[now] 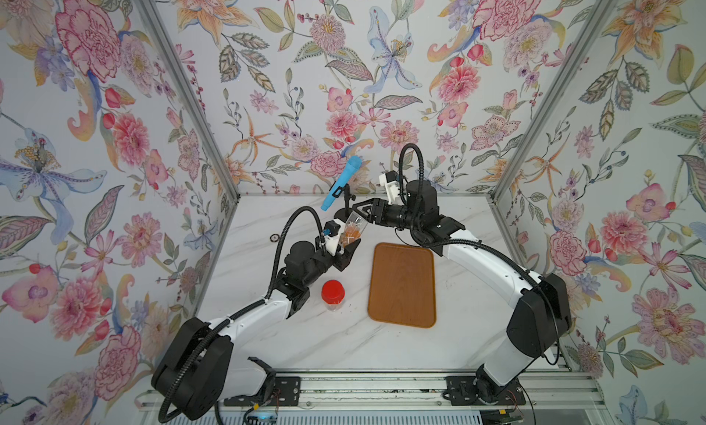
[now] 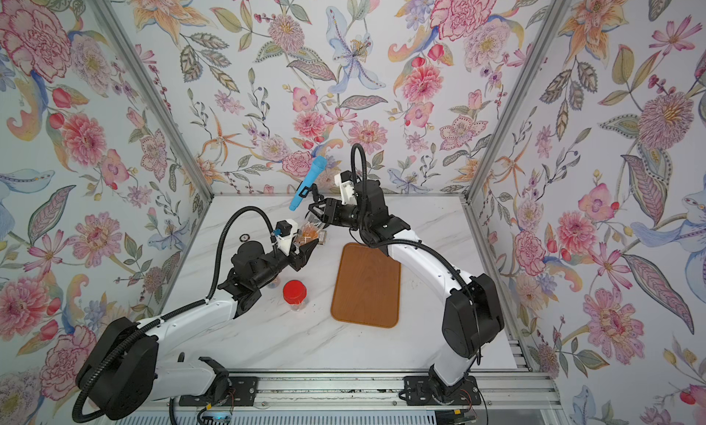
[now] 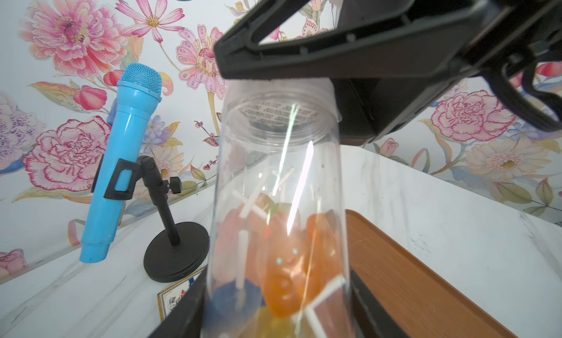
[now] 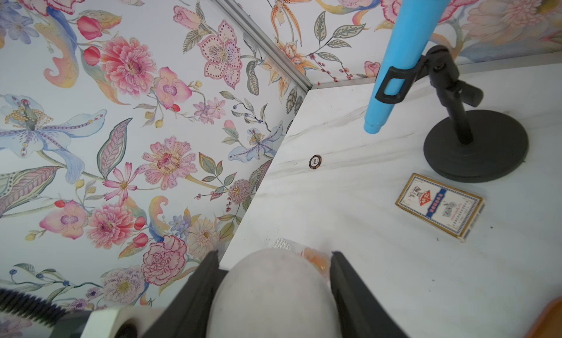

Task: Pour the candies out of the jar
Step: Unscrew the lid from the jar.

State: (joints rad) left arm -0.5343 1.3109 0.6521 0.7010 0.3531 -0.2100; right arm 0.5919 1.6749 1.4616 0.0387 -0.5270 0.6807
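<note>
Left arm [image 1: 252, 320], right arm [image 1: 485, 262]: white shell links, black joint housings. Black ribbed conduits [image 1: 284, 228] loop off each. White camera blocks [image 1: 390, 184] at wrists. Left tool [image 1: 347, 247], right tool [image 1: 361, 213] black, angular.

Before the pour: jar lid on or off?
On. A pale lid caps the jar, clamped in the right gripper; the candies lie inside.

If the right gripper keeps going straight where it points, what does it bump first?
Probably the jar's white lid: it sits between the right gripper's fingers.
</note>
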